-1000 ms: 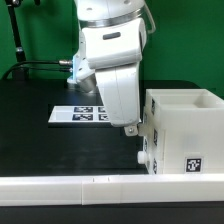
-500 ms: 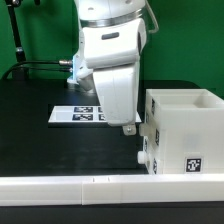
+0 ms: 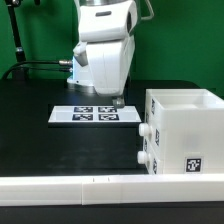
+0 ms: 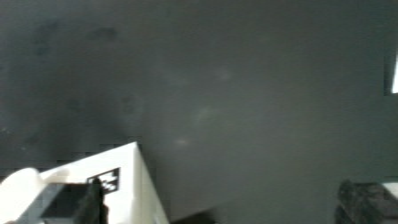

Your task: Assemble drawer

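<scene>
The end effector (image 3: 117, 100), jaws open, hovers over the bare black table at the drawer's (image 3: 185, 133) ten o'clock; any retreat should clear its knobs.

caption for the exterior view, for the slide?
Panda gripper hovers over the bare black table, beside the white drawer with both knobbed trays inserted.

Jaws (image 3: 117, 101) higher (away from drawer (image 3: 182, 132))

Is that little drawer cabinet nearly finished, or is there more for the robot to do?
It looks close to finished: the drawer stands as one white box, with two knobs showing on the side that faces the exterior view's left, so both trays seem to be in. The claw holds nothing and hangs over the bare black table. No loose parts are visible.
</scene>
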Tool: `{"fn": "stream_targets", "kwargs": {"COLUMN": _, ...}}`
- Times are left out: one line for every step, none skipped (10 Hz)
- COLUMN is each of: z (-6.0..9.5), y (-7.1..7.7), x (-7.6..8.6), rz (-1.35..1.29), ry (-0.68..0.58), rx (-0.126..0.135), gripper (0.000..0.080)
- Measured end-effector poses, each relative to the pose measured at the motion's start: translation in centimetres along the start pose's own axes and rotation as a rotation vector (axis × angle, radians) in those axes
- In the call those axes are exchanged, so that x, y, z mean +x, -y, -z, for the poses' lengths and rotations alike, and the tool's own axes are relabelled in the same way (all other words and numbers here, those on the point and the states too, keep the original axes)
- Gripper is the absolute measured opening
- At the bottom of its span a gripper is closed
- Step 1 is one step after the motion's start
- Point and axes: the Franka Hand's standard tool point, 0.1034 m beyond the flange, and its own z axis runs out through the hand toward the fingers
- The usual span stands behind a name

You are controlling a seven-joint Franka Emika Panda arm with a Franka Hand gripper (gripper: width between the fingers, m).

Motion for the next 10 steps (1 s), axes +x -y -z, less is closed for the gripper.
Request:
{"fn": "stream_targets", "kwargs": {"z": 0.6, "y": 1.3, "x": -0.2, "rz": -0.027, "ry": 0.012, "rx": -0.004, "gripper": 0.0649}}
{"fn": "stream_targets", "kwargs": {"z": 2.1, "y": 2.0, "x": 0.4, "rz": -0.051, "ry": 0.021, "rx": -0.029, "gripper": 0.0649}}
{"fn": "stream_targets", "kwargs": {"z": 2.7, "y": 2.8, "x": 0.4, "rz": -0.048, "ry": 0.028, "rx": -0.042, "gripper": 0.0649}}
{"fn": "stream_targets", "kwargs": {"z": 3.3, "y": 3.2, "x": 0.3, "rz": -0.050, "ry": 0.032, "rx": -0.047, "gripper": 0.0649}}
{"fn": "stream_targets", "kwargs": {"z": 3.9, "y": 3.1, "x": 0.3, "rz": -0.050, "ry": 0.032, "rx": -0.059, "gripper": 0.0649}}
{"fn": "stream_targets", "kwargs": {"z": 3.8, "y": 3.1, "x": 0.3, "rz": -0.050, "ry": 0.032, "rx": -0.057, "gripper": 0.0649}}
{"fn": "stream_targets", "kwargs": {"z": 3.7, "y": 3.1, "x": 0.2, "rz": -0.051, "ry": 0.032, "rx": -0.055, "gripper": 0.0649}}
{"fn": "stream_targets", "kwargs": {"z": 3.7, "y": 3.1, "x": 0.2, "rz": -0.051, "ry": 0.032, "rx": -0.055, "gripper": 0.0649}}
{"fn": "stream_targets", "kwargs": {"z": 3.7, "y": 3.1, "x": 0.2, "rz": -0.051, "ry": 0.032, "rx": -0.055, "gripper": 0.0649}}
{"fn": "stream_targets", "kwargs": {"z": 3.7, "y": 3.1, "x": 0.2, "rz": -0.051, "ry": 0.032, "rx": -0.055, "gripper": 0.0649}}
